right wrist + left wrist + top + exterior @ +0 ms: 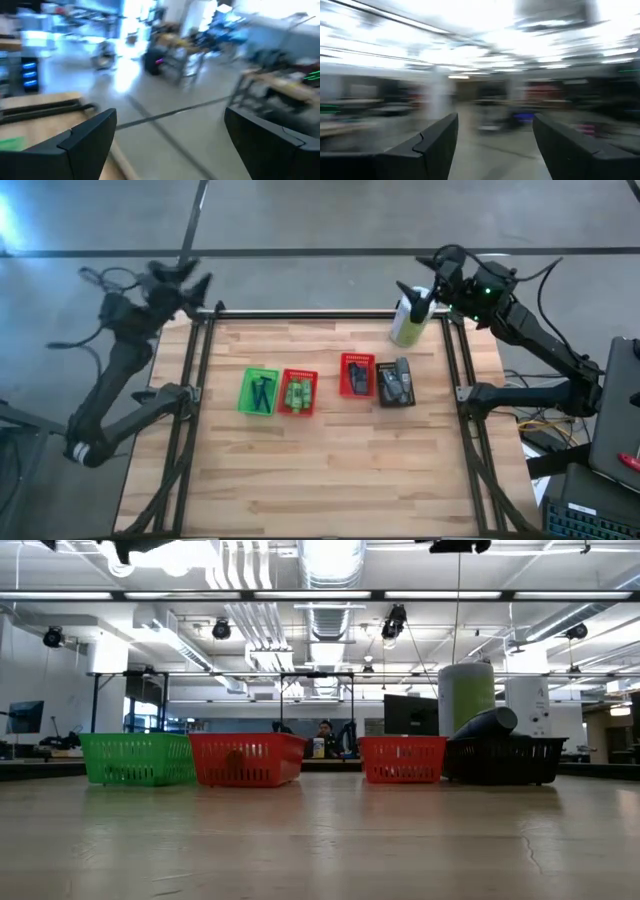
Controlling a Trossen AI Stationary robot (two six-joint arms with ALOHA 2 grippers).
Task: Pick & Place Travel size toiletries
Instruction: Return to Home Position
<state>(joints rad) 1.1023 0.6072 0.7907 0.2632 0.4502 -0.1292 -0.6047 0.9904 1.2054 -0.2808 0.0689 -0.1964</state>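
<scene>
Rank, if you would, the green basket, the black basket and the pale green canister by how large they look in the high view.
The green basket, the black basket and the pale green canister: about alike, not ranked. The canister stands taller, so nearer the camera.

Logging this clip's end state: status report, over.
Left gripper, right gripper: fingers open, empty, at the table's far corners. Toiletries sit in the baskets. Canister stands near right gripper.
</scene>
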